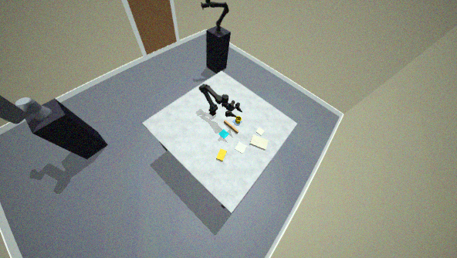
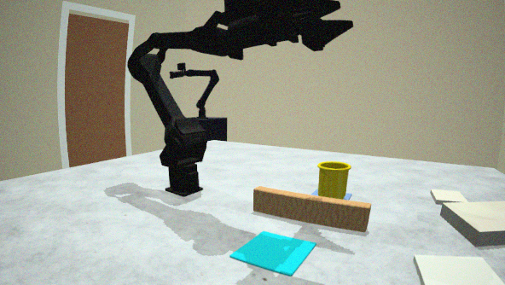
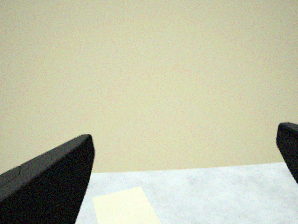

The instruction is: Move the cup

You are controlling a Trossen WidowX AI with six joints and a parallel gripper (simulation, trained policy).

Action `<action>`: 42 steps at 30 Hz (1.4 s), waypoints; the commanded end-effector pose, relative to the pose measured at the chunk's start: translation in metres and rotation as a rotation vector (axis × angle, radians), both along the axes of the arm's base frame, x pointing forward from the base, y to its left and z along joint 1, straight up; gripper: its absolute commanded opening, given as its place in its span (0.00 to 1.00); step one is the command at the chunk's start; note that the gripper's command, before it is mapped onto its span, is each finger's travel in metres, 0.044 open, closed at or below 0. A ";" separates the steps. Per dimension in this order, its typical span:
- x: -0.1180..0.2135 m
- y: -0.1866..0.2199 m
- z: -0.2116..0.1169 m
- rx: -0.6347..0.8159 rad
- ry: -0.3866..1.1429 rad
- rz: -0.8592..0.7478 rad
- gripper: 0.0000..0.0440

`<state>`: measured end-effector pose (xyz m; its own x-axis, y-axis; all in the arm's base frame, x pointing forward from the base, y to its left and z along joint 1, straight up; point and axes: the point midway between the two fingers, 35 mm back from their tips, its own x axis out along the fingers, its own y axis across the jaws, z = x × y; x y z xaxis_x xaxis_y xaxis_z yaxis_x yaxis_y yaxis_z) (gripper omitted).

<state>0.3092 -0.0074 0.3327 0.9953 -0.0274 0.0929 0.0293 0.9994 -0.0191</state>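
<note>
A yellow cup (image 1: 238,120) (image 2: 333,181) stands upright on a blue pad (image 2: 349,196), behind the wooden bar in the exterior view. Its inside is too small and dark to show any marbles. The other pad, cyan (image 1: 224,134) (image 2: 273,253), lies flat on the near side of the bar with nothing standing on it. My gripper (image 1: 238,113) (image 2: 346,14) (image 3: 185,138) is open, its fingers wide apart with nothing between them. It is high above the table, well above the cup and not touching it.
A wooden bar (image 1: 231,127) (image 2: 311,211) stands between the pads. A thick cream slab (image 1: 258,142) (image 2: 482,215), a small cream tile (image 1: 260,131) (image 2: 449,196) and another cream tile (image 1: 241,147) (image 2: 458,270) lie to the right. A yellow block (image 1: 221,154) lies on the near side of the cyan pad.
</note>
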 end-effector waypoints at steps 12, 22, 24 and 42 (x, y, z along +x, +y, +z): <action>0.002 0.010 0.010 0.028 0.042 0.038 0.20; 0.008 0.021 0.016 0.119 0.119 0.081 0.39; 0.009 0.024 0.018 0.139 0.135 0.091 0.42; 0.021 0.049 0.023 0.352 0.321 0.141 0.36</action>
